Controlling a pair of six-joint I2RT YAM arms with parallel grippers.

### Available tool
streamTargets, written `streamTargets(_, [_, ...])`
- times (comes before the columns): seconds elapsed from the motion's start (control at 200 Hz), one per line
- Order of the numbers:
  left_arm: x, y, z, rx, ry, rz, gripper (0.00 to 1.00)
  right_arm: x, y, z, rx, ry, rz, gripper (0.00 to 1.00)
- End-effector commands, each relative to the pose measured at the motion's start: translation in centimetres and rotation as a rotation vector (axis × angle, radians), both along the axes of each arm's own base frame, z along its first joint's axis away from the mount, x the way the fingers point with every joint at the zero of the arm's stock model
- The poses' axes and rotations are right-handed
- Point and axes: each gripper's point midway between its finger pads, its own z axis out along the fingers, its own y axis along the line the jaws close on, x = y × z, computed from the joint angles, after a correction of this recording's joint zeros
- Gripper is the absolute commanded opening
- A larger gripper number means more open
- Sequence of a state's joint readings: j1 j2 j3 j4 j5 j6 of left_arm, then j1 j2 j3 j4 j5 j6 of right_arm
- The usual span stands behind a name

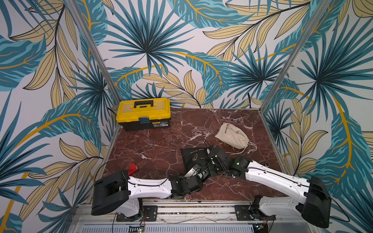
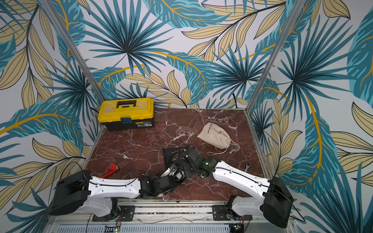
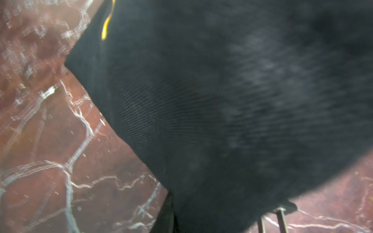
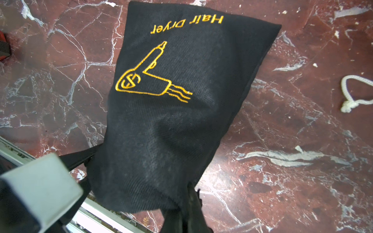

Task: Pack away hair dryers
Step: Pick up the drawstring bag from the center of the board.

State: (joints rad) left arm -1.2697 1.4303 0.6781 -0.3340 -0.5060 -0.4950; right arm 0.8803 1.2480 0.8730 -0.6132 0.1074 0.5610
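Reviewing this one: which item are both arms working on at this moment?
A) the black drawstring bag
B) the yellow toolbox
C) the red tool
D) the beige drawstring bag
A: the black drawstring bag fills both wrist views close up, while the beige drawstring bag lies apart from both arms.

This was a robot test cell in a lab. Flat panels printed with tropical leaves stood as walls between bare aluminium posts, boxing in a small red marble-patterned worktop. The left arm and the right arm, both white and black, were bolted to a metal rail along the near edge, with thin loose wires hanging below it. A yellow toolbox sat far left.
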Motion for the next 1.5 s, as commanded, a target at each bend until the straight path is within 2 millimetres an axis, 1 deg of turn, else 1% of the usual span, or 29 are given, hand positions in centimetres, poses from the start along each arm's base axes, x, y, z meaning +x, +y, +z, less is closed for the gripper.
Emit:
streamTargets(0.0, [1.0,-0.6,3.5,-0.062,-0.066,0.021,0.03,-1.0,-1.1,-0.2,-0.017,0.034,-0.001,0.00])
streamTargets(0.025, [1.0,-0.2,4.0,-0.066,-0.075,0.026,0.00,-1.0,-1.3,-0.1,-0.019,0.035,0.000,0.00])
streamTargets(0.095, [1.2,0.6,6.0,-0.092,-0.108,0.040,0.00,-1.1,-1.9,0.8,-0.018,0.036,-0.004,0.00])
streamTargets(0.155, [1.3,1.2,8.4,-0.127,-0.143,0.037,0.00,-1.0,-2.4,1.9,0.000,0.040,-0.008,0.00])
streamTargets(0.21, [1.6,1.8,10.8,-0.166,-0.176,0.030,0.00,-1.3,-2.3,3.3,0.033,0.038,0.013,0.00])
streamTargets(0.225, [1.8,1.9,11.5,-0.180,-0.186,0.028,0.00,-0.7,-2.8,3.7,0.043,0.037,-0.009,0.00])
streamTargets(0.29, [2.2,2.2,14.4,-0.240,-0.207,-0.001,0.00,-0.5,-3.1,5.7,0.079,0.038,-0.009,0.00])
streamTargets(0.365, [2.6,2.7,17.0,-0.292,-0.196,-0.017,0.00,0.1,-3.4,8.3,0.101,0.014,-0.003,0.00])
streamTargets(0.431, [2.9,3.1,18.8,-0.294,-0.193,-0.031,0.00,0.6,-3.4,10.3,0.115,-0.007,0.006,0.00])
streamTargets(0.496, [3.0,3.2,20.1,-0.266,-0.188,-0.052,0.00,1.2,-3.4,12.2,0.113,-0.025,0.015,0.01])
streamTargets(0.541, [3.2,3.4,20.9,-0.247,-0.180,-0.059,0.00,1.6,-3.4,13.1,0.112,-0.034,0.019,0.01])
streamTargets(0.591, [3.4,3.6,21.5,-0.236,-0.166,-0.061,0.00,1.9,-3.5,13.7,0.105,-0.034,0.023,0.02])
streamTargets(0.636, [3.6,3.9,21.7,-0.231,-0.153,-0.054,0.00,2.2,-3.7,13.9,0.100,-0.036,0.024,0.02])
streamTargets(0.691, [3.9,4.4,21.2,-0.233,-0.124,-0.041,0.00,2.5,-4.1,13.4,0.095,-0.024,0.015,0.03])
streamTargets(0.806, [4.2,5.5,18.6,-0.228,-0.024,0.000,0.00,2.6,-5.0,11.1,0.046,0.023,-0.001,0.03])
streamTargets(0.921, [4.3,5.6,17.3,-0.225,0.021,0.014,0.00,2.5,-4.5,10.0,0.066,0.050,0.006,0.03])
streamTargets(0.996, [4.5,5.4,17.0,-0.228,0.043,0.011,0.00,2.4,-4.0,9.9,0.093,0.066,0.017,0.03])
streamTargets(1.071, [4.4,5.0,17.4,-0.257,0.064,-0.001,0.00,2.1,-3.4,10.2,0.137,0.086,0.031,0.03])
streamTargets(1.142, [4.5,5.1,17.9,-0.275,0.062,0.003,0.00,1.6,-3.2,10.4,0.161,0.091,0.033,0.04])
streamTargets(1.192, [4.7,5.3,17.9,-0.271,0.058,0.011,0.00,1.4,-3.4,10.3,0.165,0.087,0.029,0.04])
streamTargets(1.272, [5.0,5.2,17.1,-0.261,0.071,0.014,0.00,1.9,-4.1,9.7,0.148,0.079,0.003,0.05])
streamTargets(1.377, [5.6,4.5,16.2,-0.250,0.099,0.011,0.00,2.5,-3.6,8.9,0.156,0.094,0.008,0.05])
streamTargets(1.497, [7.0,4.2,15.9,-0.222,0.085,0.023,0.00,4.3,-4.0,8.8,0.108,0.033,-0.005,0.03])
